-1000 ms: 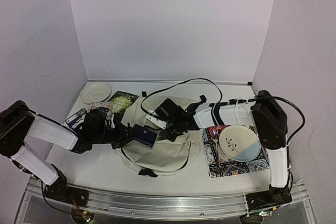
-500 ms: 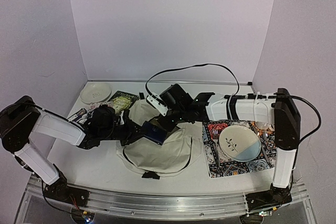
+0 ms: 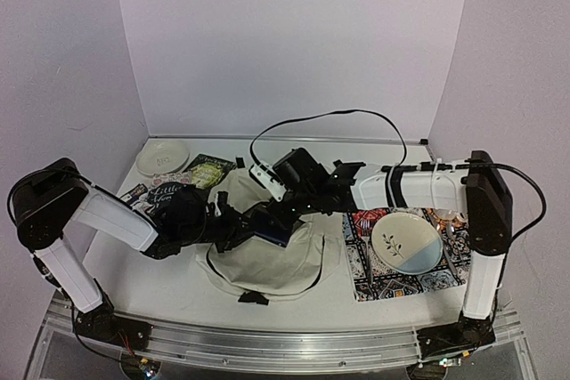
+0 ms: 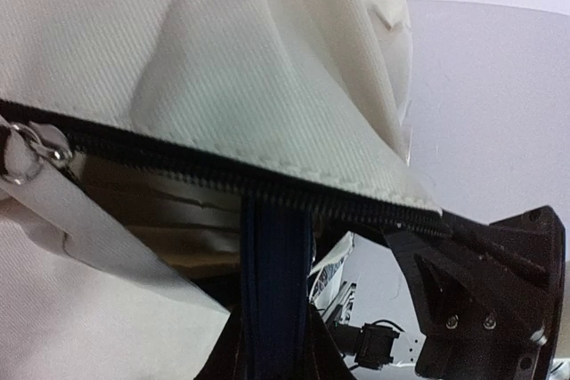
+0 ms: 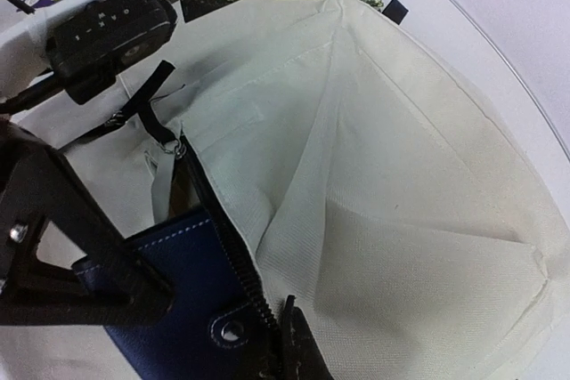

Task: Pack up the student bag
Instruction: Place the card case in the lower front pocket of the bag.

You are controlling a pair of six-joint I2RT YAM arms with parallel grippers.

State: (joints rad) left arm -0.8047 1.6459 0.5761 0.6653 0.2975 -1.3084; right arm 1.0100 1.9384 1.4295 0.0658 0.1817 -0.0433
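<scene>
Left hand [image 4: 276,344] pinches a navy case [image 5: 169,309]; the student bag [image 5: 401,175] gapes just ahead, its zipper edge clamped by the right hand [image 5: 283,349]. Next: push deeper.

We are looking at a white table [image 3: 160,287] that is sitting inside three plain pale lilac walls [image 3: 294,42]; soft even light is falling across it, and a metal rail [image 3: 294,344] is running along its near edge.
</scene>
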